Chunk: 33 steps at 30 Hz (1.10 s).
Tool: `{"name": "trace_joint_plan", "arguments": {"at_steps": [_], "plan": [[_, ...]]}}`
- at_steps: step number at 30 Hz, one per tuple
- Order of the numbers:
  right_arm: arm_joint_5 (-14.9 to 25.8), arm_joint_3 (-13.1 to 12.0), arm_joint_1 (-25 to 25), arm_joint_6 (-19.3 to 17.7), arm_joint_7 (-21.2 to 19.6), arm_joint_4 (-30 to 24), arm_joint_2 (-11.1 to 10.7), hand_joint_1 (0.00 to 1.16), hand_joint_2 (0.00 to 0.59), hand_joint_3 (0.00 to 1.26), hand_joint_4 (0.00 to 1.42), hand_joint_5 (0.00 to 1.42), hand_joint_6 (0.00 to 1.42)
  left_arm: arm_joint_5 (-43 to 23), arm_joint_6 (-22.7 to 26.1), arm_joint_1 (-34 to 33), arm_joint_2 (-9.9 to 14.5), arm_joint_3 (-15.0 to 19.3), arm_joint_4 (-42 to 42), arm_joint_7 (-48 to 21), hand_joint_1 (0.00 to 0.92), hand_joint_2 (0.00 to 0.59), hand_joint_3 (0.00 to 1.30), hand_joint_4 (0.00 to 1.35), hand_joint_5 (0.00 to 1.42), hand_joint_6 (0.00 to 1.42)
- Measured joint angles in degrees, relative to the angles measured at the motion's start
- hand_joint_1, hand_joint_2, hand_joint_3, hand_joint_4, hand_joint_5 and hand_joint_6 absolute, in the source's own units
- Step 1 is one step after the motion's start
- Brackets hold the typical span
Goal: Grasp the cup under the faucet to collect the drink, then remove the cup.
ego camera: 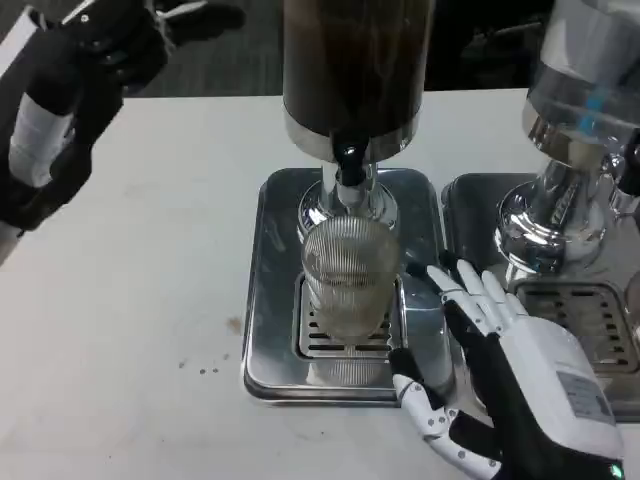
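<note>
A clear ribbed cup [349, 275] stands upright on the drip grate of a steel tray [272, 300], right under the black faucet [349, 165] of a dark drink dispenser [357, 70]. My right hand [500, 370] hovers just right of the cup with fingers spread; its fingertips are near the cup but hold nothing. My left hand [70, 90] is raised at the far left, away from the dispenser, and nothing shows in its fingers.
A second dispenser [580, 120] with its own steel tray [480, 205] stands close on the right, beside my right hand. Bare white table [140, 300] stretches left of the first tray.
</note>
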Motion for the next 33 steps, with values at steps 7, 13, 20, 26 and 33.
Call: {"name": "trace_joint_plan", "arguments": {"at_steps": [7,13,20,26,33], "plan": [[0.29,-0.13,0.00,0.00,-0.64,0.24,0.39,0.40,0.476,0.14,0.02,0.00,0.02,-9.46,22.48,-6.99,-2.34,2.62,0.06,-13.29,0.000,0.042,0.13,0.14,0.23,0.15],[0.47,-0.13,0.22,0.00,-1.02,0.32,0.79,0.40,0.476,0.14,0.02,0.00,0.02,-9.56,33.30,-11.63,-4.23,4.10,2.80,-18.87,0.000,0.014,0.10,0.10,0.20,0.12],[0.42,0.01,0.58,0.00,-1.78,0.35,0.95,0.40,0.476,0.14,0.02,0.00,0.02,-6.78,37.55,-14.93,-7.16,4.72,6.33,-22.16,0.000,0.010,0.07,0.07,0.17,0.10],[0.42,0.03,1.07,0.00,-2.26,0.36,1.09,0.40,0.476,0.15,0.02,0.00,0.02,-2.15,37.63,-16.39,-10.17,4.15,10.20,-23.68,0.000,0.008,0.07,0.05,0.15,0.08],[0.38,0.19,1.97,0.00,-3.01,0.33,1.42,0.40,0.476,0.15,0.02,0.00,0.02,3.09,34.60,-18.74,-13.28,3.13,17.46,-25.04,0.000,0.007,0.07,0.05,0.15,0.07]]}}
